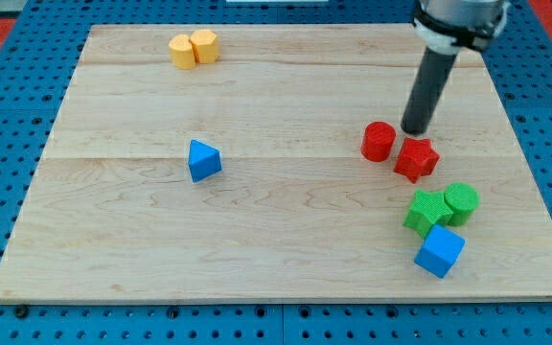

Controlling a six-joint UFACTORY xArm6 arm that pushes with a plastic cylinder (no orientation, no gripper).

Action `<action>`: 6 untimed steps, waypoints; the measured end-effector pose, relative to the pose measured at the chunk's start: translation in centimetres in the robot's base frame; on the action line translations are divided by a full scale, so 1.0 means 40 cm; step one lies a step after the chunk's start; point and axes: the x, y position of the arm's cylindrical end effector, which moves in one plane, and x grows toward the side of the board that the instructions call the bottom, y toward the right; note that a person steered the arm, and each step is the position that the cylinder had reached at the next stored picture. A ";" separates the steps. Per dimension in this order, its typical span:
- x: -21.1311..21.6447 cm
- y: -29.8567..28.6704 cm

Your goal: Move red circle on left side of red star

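The red circle (379, 141) stands on the wooden board at the view's right of centre. The red star (416, 159) lies just to its right and slightly lower, almost touching it. My tip (415, 130) rests on the board just above the red star and to the upper right of the red circle, close to both; I cannot tell if it touches either.
A green star (426, 213) and a green circle (461, 202) sit together at the lower right, with a blue cube (440, 251) below them. A blue triangle (202, 160) lies left of centre. Two yellow blocks (194, 48) sit at the top left. The wooden board (257, 240) sits on a blue pegboard.
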 end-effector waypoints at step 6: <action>0.247 -0.275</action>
